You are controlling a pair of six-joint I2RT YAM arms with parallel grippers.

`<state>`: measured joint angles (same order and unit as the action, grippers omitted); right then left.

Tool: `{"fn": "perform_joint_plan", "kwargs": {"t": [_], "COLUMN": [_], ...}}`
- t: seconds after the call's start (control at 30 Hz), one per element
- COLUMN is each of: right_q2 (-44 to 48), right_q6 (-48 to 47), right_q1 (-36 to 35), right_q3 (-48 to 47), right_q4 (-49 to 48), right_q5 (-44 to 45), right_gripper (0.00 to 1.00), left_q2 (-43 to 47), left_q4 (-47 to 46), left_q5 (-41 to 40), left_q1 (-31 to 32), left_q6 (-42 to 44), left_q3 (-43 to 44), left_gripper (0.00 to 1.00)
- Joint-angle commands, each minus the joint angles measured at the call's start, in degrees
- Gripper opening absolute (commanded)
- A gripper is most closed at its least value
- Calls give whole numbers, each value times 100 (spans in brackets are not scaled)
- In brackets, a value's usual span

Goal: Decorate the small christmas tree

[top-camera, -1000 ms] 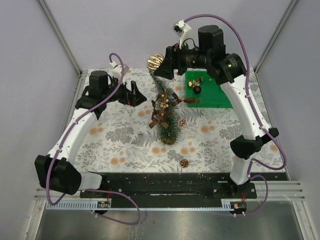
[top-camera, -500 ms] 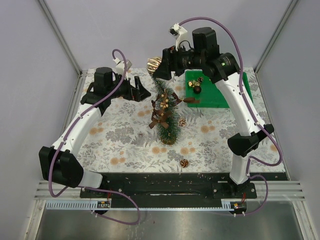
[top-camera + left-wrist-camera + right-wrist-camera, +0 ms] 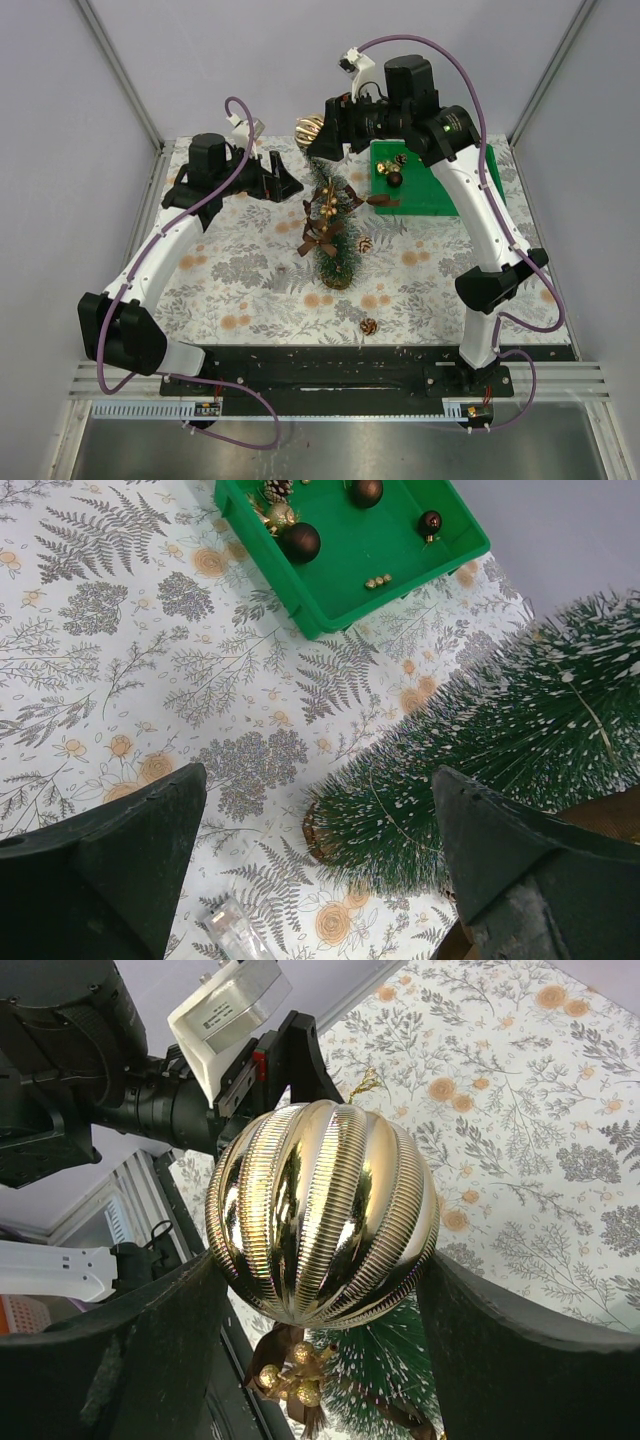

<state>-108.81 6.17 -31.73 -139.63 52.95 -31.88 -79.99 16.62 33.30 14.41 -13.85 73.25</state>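
**Right arm.** The right gripper (image 3: 320, 1260) is clenched on a ribbed gold bauble (image 3: 322, 1210), one finger on either flank. The bauble's gold hanging loop (image 3: 366, 1084) stands free on the far side of the fingers. Green bristles of the small christmas tree (image 3: 330, 225) show directly beneath the bauble, so I judge the load to be poised over the treetop and not yet hung.

**Left arm.** The left gripper (image 3: 318, 780) is spread wide with nothing between its fingers. The tree lies ahead of it, towards its right-hand finger and not touching either finger. The green ornament tray (image 3: 300, 610) sits well beyond the fingertips.

**Change noted.** Over the last second the left arm has moved only slightly, and its gripper is now near the tree's upper half. The right arm shifted a little early in that second, and the bauble is over the tip as before. Neither arm shows any real change in the last half second.

**Assessment.** A brown ribbon bow (image 3: 320, 235) is already on the tree, so decoration is partly done. The empty left gripper looks placed to steady the tree while the bauble goes on. The loop must catch a bristle, and the tree could tip.
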Motion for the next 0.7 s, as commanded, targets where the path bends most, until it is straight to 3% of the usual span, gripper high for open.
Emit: {"fn": "perform_joint_plan", "kwargs": {"t": [0.0,0.67], "right_q2": [220,466], "right_q6": [-73,-64], "right_q1": [-53,-27], "right_q3": [-82,270], "right_q4": [-22,216], "right_q5": [191,209], "right_gripper": [60,60], "left_q2": [97,159], "left_q4": [-317,-353], "left_q5": [19,1], "left_q1": [18,18], "left_q6": [-39,-92], "left_q3": [84,-57], "left_gripper": [98,98]}}
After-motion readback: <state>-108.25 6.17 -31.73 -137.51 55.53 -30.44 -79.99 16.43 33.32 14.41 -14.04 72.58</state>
